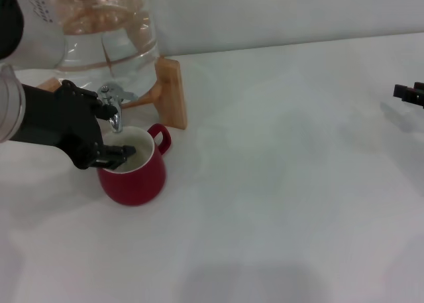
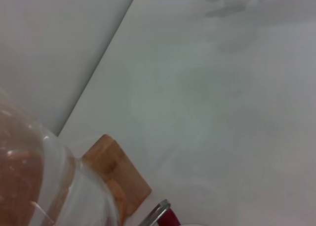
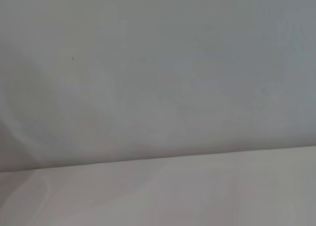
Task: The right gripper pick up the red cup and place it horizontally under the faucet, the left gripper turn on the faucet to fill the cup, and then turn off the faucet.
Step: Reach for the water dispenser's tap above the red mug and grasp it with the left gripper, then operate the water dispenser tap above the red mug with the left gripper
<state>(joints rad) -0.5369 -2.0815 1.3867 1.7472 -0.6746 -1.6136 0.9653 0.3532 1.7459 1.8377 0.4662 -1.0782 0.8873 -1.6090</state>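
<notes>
From up at the head, the red cup stands upright on the white table, mouth up, its long axis vertical and its small loop handle pointing toward the wooden stand behind it. It sits straight under the faucet, whose chrome spout points down into the cup's white inside. The faucet juts from the clear glass jar resting on that stand. The left gripper reaches in from the left, its black fingers spread fairly wide, one up by the faucet's lever, the other low across the cup's rim. The right gripper just pokes in at the far right edge, well apart from the cup; I cannot tell how its fingers stand.

The left wrist camera shows the jar's curve, a corner of the stand, a sliver of chrome and a bit of red at the edge.

The right wrist camera shows only bare wall and tabletop.
</notes>
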